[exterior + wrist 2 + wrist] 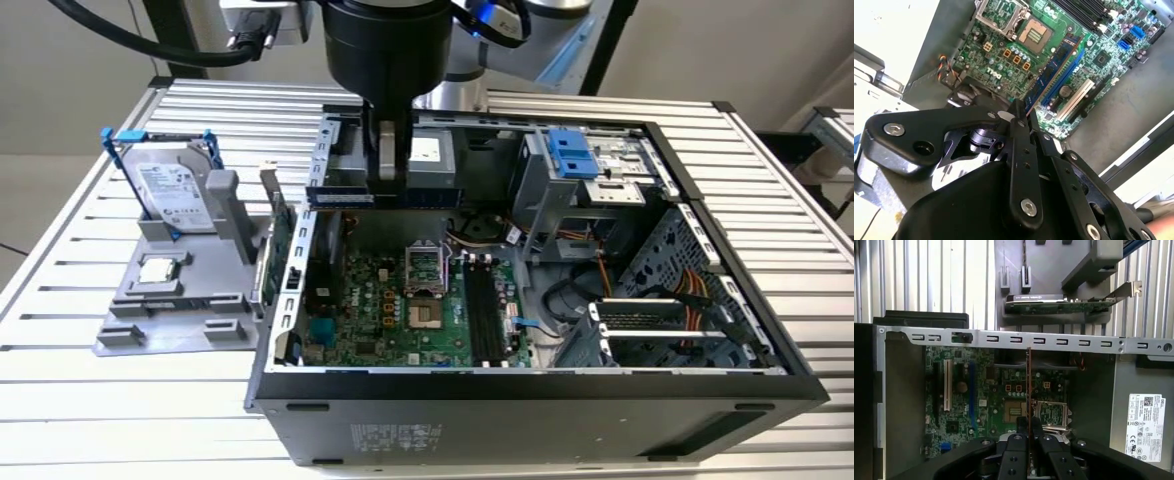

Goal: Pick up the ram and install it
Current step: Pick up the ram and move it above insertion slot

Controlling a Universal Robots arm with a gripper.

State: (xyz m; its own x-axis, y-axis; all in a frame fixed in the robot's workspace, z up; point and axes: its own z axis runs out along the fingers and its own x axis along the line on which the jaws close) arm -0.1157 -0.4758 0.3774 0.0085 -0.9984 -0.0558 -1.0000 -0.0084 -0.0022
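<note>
The ram [340,196], a thin green stick with a dark blue label, hangs level above the back of the open computer case [534,385]. My gripper [387,175] is shut on it from above. In the first wrist view the ram [1028,385] is seen edge-on, sticking out from between the black fingers [1016,450] over the motherboard. In the second wrist view the ram [1054,67] runs out from my gripper [1021,112] across the board. The black memory slots [483,310] lie on the motherboard [387,310], nearer the front of the case than the ram.
A grey fixture [167,320] at the exterior view's left holds a hard drive in a blue frame [174,195] and a small chip [158,268]. A green card with a metal bracket [1064,305] stands beside the case wall. Drive cages [587,165] and cables [627,290] fill the case's right.
</note>
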